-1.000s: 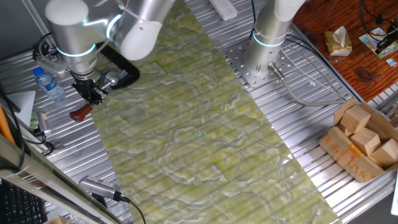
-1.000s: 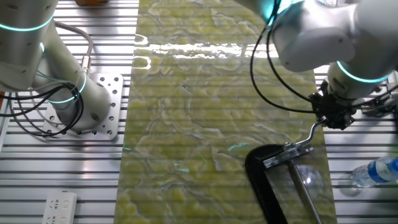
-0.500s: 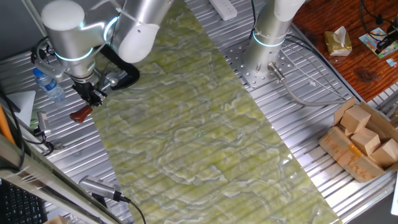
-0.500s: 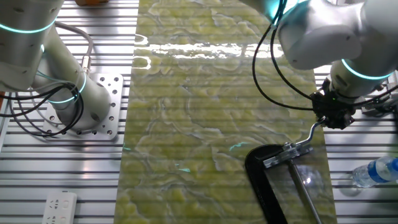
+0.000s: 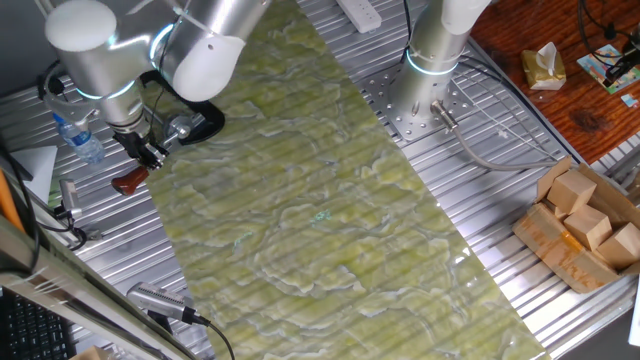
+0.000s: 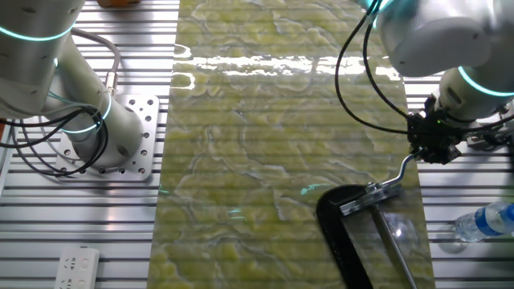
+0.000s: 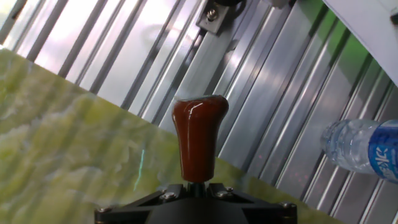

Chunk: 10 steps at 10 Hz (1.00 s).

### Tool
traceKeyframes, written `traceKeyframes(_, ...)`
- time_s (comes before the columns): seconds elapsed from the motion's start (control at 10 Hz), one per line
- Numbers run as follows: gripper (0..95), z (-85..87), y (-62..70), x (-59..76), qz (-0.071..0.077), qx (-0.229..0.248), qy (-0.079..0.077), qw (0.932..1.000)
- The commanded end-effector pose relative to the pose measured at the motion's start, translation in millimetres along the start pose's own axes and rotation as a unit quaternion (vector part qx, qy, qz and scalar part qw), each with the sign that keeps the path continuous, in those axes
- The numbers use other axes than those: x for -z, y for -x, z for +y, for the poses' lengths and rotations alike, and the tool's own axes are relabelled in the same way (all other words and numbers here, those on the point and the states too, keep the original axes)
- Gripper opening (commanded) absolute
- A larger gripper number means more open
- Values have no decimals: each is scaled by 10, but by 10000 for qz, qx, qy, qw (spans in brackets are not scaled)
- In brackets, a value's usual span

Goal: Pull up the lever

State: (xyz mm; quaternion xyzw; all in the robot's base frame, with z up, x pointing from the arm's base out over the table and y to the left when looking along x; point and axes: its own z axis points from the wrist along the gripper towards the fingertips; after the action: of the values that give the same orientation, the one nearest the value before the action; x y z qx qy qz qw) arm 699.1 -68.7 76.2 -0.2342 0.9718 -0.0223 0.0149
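Observation:
The lever is a thin silver arm (image 6: 404,169) ending in a dark-red knob (image 5: 130,181), on a black C-shaped clamp (image 6: 340,230) that lies on the green mat. My gripper (image 5: 147,150) is shut on the lever's arm just behind the knob. In the other fixed view the gripper (image 6: 435,149) hides the knob. In the hand view the knob (image 7: 199,138) sticks out straight ahead of the gripper (image 7: 198,188), with the jaws closed on its stem. The clamp's long silver rod (image 6: 393,245) runs off toward the near edge.
A plastic water bottle (image 5: 76,134) lies on the ribbed metal table just beside the gripper; it also shows in the other fixed view (image 6: 484,221) and the hand view (image 7: 364,152). A second arm's base (image 6: 120,148) stands across the mat. Wooden blocks in a box (image 5: 585,225) sit far off.
The arm's upper body has swung a little away from the mat. The gripper has shifted only slightly and stays closed on the lever; the knob sits about where it was.

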Motion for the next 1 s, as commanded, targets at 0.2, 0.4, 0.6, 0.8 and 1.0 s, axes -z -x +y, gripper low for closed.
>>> traceKeyframes(0.2, 0, 127, 18, 111, 53, -108, -47, 9999)
traceKeyframes(0.4, 0, 152, 13, 153, 87, -90, -72, 9999)
traceKeyframes(0.6, 0, 160, 8, 183, 5, -85, -61, 9999)
traceKeyframes(0.8, 0, 163, -12, 228, 41, -28, -75, 10000)
traceKeyframes(1.0, 0, 135, -48, 300, 35, 53, -61, 10000)
